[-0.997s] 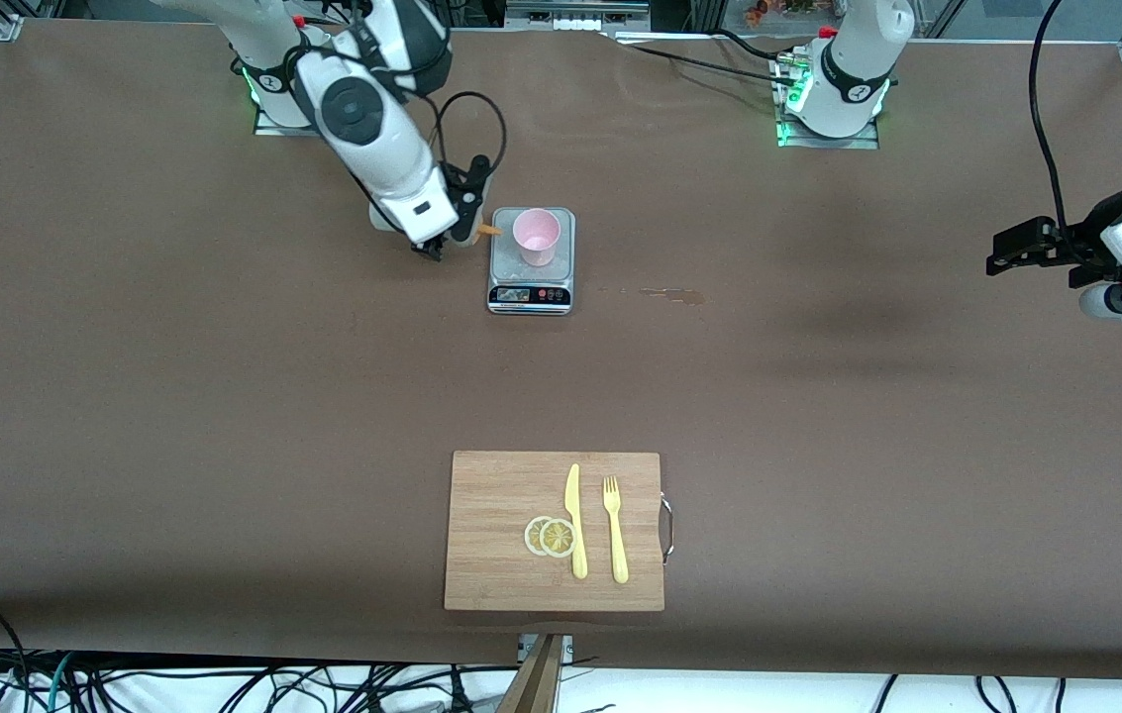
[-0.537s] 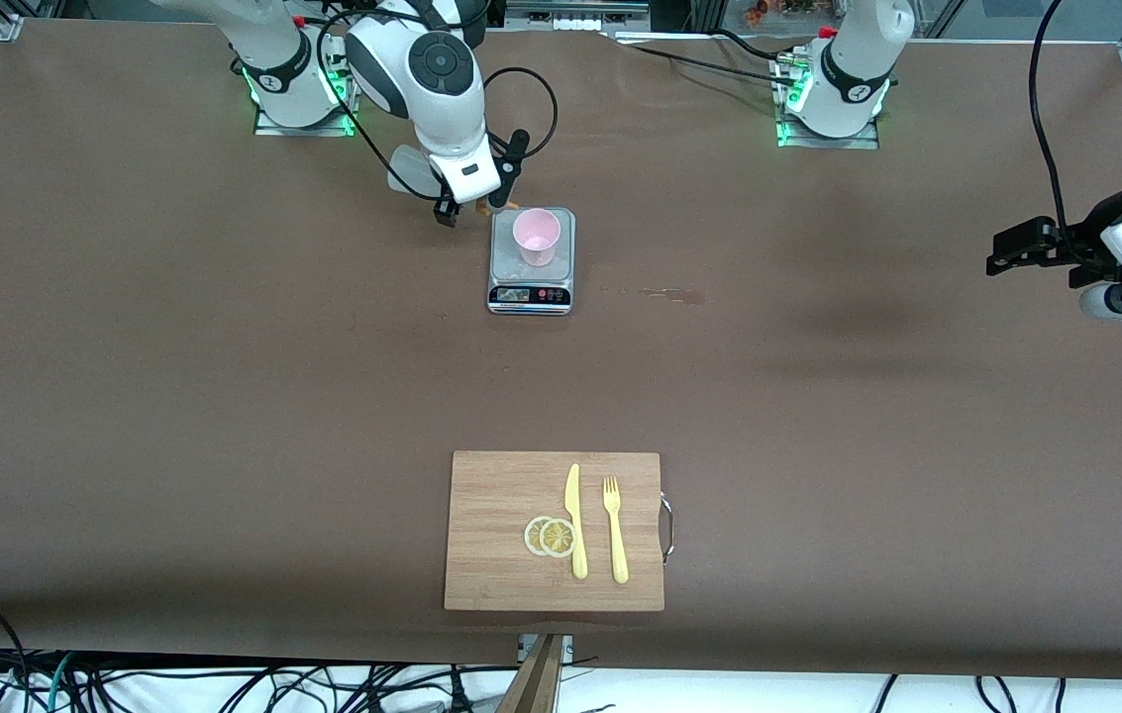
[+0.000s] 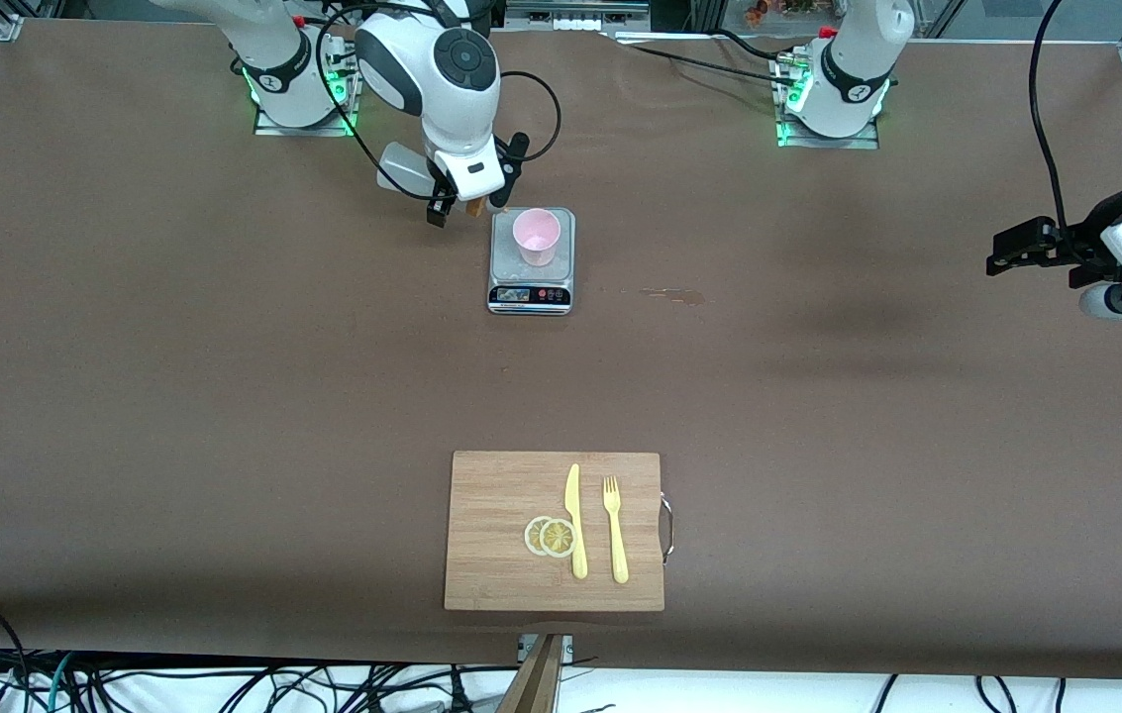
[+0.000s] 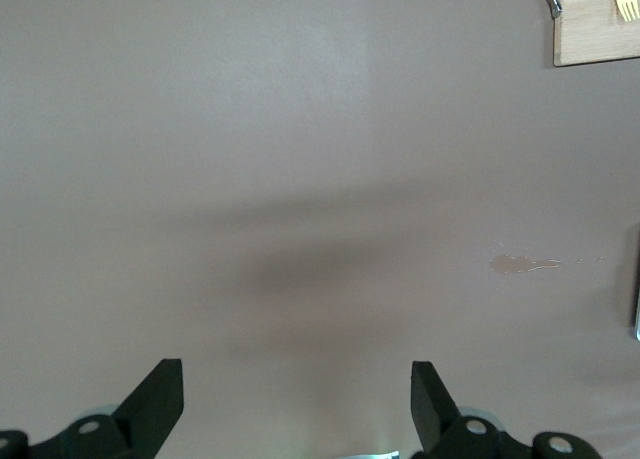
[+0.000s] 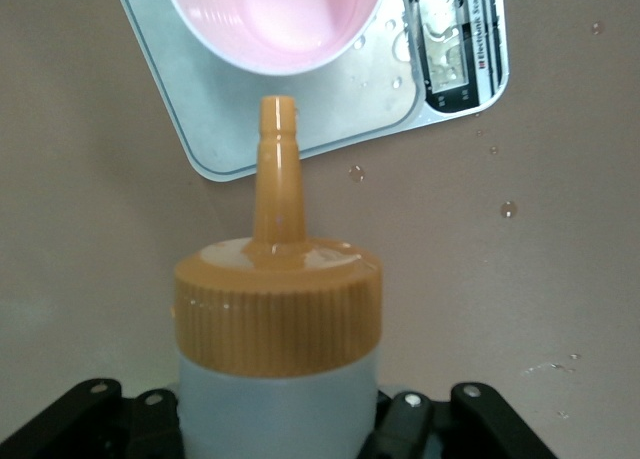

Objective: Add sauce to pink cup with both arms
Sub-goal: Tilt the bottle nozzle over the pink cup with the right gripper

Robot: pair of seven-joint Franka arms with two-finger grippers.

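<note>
Legible text: "Electronic Scale". Scale (image 3: 531,259) under the pink cup (image 3: 536,236): printed panel beside the display shows these words; display hard to read. No other lettering visible.

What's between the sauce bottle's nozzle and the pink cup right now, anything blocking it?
Nothing visible. The right gripper holds the sauce bottle tipped, its nozzle aimed at the pink cup on the scale; only bare scale plate lies between. The left gripper waits open near the left arm's end of the table.

pink cup (image 5: 272,19) cut by frame edge, scale (image 5: 440,69) readout illegible
</note>
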